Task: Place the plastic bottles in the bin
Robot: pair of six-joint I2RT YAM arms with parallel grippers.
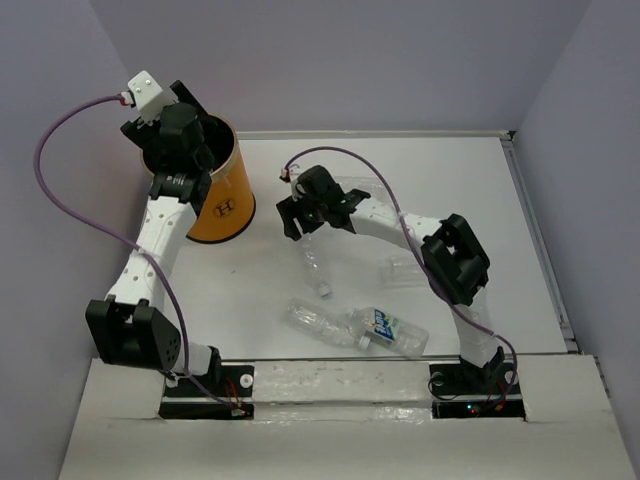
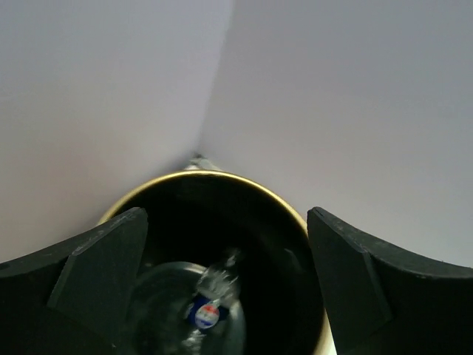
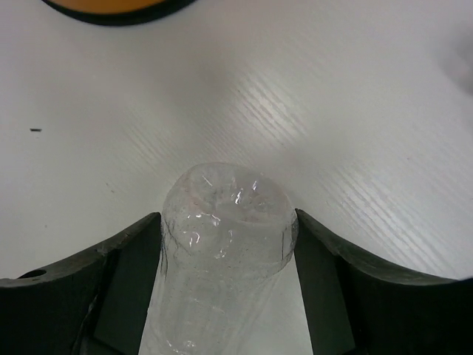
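The orange-yellow bin [image 1: 226,197] stands at the back left. My left gripper [image 1: 188,152] hovers over its mouth, open and empty. In the left wrist view my left gripper [image 2: 225,216] looks down past the bin's rim [image 2: 214,174] at a blurred clear bottle [image 2: 208,299] with a blue label inside. My right gripper [image 1: 305,222] is low at mid-table, shut on the base end of a clear bottle [image 1: 316,262] lying on the table. In the right wrist view both fingers of my right gripper [image 3: 228,214] press that bottle's [image 3: 225,222] sides.
Four more clear bottles lie on the table: one at the back behind my right arm, one at the right [image 1: 404,268], one near the front [image 1: 313,322], and one with a blue-green label [image 1: 390,330] beside it. The bin's base [image 3: 111,6] shows at the top of the right wrist view. Walls enclose the table.
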